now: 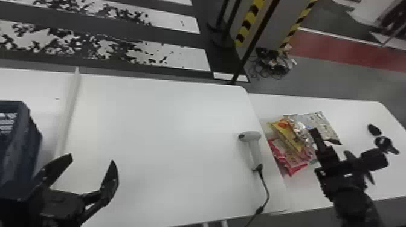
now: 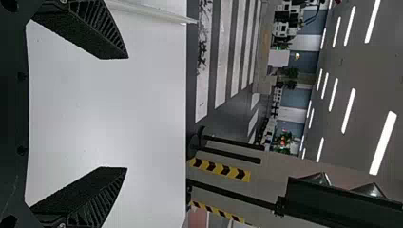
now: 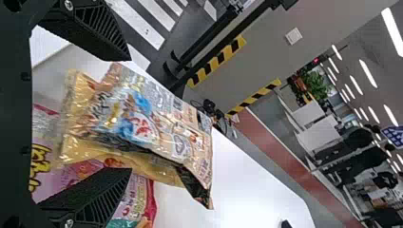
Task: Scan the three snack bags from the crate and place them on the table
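My L gripper [image 1: 90, 158] is at 8 o'clock in head view, jaws released, nothing btwn them, over the white table [image 1: 169, 126]. Blue crate [image 1: 34, 135] at 9 o'clock, w/ scanner [image 1: 255, 149] at 4, lying on the table, cable running off toward 5. All 3 snack bags [image 1: 287, 137] overlap at 3–4 o'clock on the R-hand table [image 1: 356, 111]: peach/blue bag [image 3: 161, 123] on top, yellow bag [image 3: 76, 147] under, pink bag [image 3: 62, 175] lowest. My R gripper [image 1: 330, 145] is right by the pile, jaws spread, no grasp; can't tell if either finger touches.
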`<control>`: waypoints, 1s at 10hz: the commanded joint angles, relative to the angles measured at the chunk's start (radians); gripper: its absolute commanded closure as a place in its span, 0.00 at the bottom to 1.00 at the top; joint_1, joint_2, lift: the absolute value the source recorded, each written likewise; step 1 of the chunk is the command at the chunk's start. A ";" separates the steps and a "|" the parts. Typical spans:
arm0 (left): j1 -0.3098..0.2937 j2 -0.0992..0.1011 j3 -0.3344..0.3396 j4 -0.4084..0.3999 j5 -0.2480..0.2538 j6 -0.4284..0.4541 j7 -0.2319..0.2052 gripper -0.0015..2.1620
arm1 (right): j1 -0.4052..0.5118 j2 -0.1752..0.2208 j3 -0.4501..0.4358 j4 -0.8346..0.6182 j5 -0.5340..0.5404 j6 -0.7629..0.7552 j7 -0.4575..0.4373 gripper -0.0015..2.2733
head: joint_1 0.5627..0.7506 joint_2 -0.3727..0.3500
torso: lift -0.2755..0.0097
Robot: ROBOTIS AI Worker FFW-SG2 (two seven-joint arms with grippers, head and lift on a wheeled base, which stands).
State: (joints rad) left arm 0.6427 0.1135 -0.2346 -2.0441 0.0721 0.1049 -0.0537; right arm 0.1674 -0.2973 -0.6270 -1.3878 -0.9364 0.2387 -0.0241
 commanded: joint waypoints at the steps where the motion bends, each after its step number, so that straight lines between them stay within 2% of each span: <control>1: -0.002 0.000 -0.003 -0.001 0.000 -0.001 0.000 0.01 | 0.107 0.036 0.038 -0.158 0.025 0.006 0.016 0.03 | 0.70 0.03 | 0.75; 3: -0.003 0.000 -0.008 -0.004 0.000 -0.001 0.000 0.01 | 0.216 0.092 0.125 -0.335 0.156 -0.055 0.076 0.03 | 0.70 0.03 | 0.75; 5: 0.002 0.002 -0.008 -0.007 0.002 -0.001 0.009 0.01 | 0.316 0.101 0.300 -0.442 0.321 -0.310 0.055 0.03 | 0.70 0.03 | 0.75; 6: 0.006 0.002 -0.006 -0.010 0.002 -0.004 0.021 0.01 | 0.339 0.106 0.369 -0.455 0.390 -0.408 0.039 0.03 | 0.70 0.03 | 0.75; 7: 0.020 0.005 -0.005 -0.011 0.002 -0.053 0.043 0.01 | 0.354 0.110 0.440 -0.455 0.455 -0.497 0.010 0.03 | 0.70 0.03 | 0.75; 10: 0.069 0.006 0.023 -0.053 0.003 -0.072 0.048 0.01 | 0.428 0.124 0.576 -0.448 0.562 -0.681 -0.008 0.03 | 0.70 0.03 | 0.75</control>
State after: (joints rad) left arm 0.7008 0.1193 -0.2155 -2.0860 0.0749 0.0334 -0.0060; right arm 0.5783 -0.1740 -0.0743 -1.8377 -0.3964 -0.4015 -0.0316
